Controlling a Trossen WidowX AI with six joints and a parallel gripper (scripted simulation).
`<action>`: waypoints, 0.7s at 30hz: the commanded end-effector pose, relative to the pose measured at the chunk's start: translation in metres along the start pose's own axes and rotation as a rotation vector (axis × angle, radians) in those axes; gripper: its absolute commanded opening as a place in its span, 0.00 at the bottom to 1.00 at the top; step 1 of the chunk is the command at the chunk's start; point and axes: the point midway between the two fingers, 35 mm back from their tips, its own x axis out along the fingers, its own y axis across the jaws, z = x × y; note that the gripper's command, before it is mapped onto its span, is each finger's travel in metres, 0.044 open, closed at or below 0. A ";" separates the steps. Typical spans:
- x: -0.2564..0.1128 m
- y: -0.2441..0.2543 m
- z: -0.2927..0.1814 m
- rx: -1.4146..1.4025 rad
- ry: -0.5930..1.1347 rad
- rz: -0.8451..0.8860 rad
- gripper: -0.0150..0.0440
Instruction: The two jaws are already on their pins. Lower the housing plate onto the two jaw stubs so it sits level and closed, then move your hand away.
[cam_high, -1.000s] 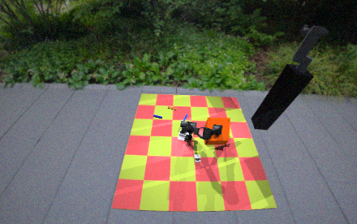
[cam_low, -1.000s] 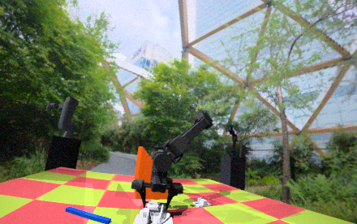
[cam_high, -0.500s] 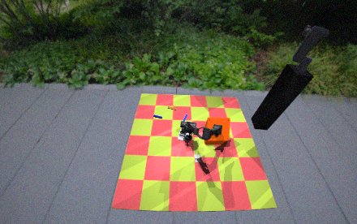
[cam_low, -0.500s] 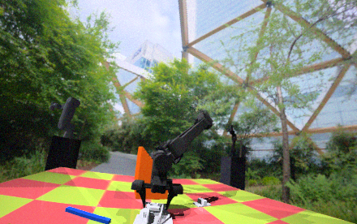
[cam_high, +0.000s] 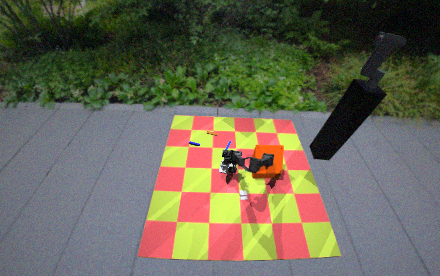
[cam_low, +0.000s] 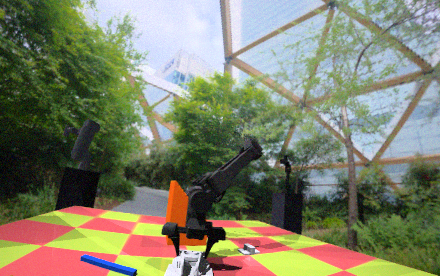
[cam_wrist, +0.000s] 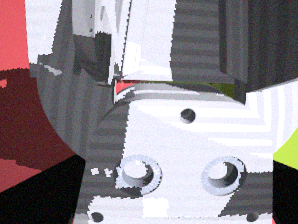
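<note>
The white housing plate (cam_wrist: 170, 145) fills the lower middle of the wrist view, with two large ringed holes and a smaller hole above them. My gripper (cam_low: 191, 256) (cam_wrist: 172, 166) is shut on it, one black finger at each side. Grey and white jaw parts (cam_wrist: 150, 45) show just beyond the plate's curved edge. In the exterior view the white assembly (cam_low: 189, 266) stands low between my fingers, cut off by the frame's bottom. The stubs and pins are hidden under the plate. I cannot tell whether the plate touches them or is fully level.
An orange block (cam_high: 267, 151) (cam_low: 173, 210) stands by the arm. A small white part (cam_high: 243, 195) (cam_low: 249, 249) lies on the checkered mat. A blue bar (cam_high: 194, 143), another blue bar (cam_high: 227, 145) and a small orange piece (cam_high: 212, 133) also lie there. A black pillar (cam_high: 350, 117) stands beyond the mat.
</note>
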 end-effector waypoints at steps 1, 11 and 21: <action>0.002 0.000 -0.001 0.004 0.002 0.001 0.85; 0.003 0.000 -0.001 0.004 0.002 0.001 0.85; 0.005 0.000 -0.001 0.004 0.002 0.001 0.85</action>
